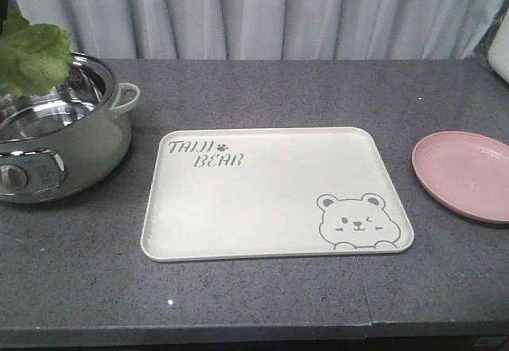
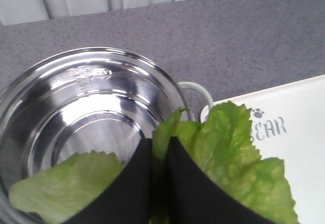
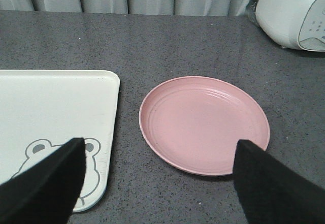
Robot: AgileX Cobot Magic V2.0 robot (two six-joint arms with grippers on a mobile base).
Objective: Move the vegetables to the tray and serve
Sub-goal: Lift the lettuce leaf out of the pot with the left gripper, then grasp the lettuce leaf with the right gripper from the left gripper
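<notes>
A crinkled green lettuce leaf (image 1: 32,58) hangs above the steel pot at the far left of the front view. In the left wrist view my left gripper (image 2: 160,145) is shut on the lettuce leaf (image 2: 228,158), whose lobes spread to either side of the black fingers. The cream-white tray (image 1: 270,196) with "TAIJI BEAR" lettering lies bare in the middle of the counter; its corner shows as the tray (image 2: 299,132) to the right of the leaf. My right gripper (image 3: 158,148) is open above the counter between the tray (image 3: 51,102) and the pink plate, holding nothing.
A steel pot (image 1: 56,140) with a white body and side handle stands at the left, its inside (image 2: 81,127) shiny. A round pink plate (image 1: 469,174) sits right of the tray, also the plate (image 3: 203,122). A white appliance (image 3: 294,13) stands at the back right. A grey curtain hangs behind.
</notes>
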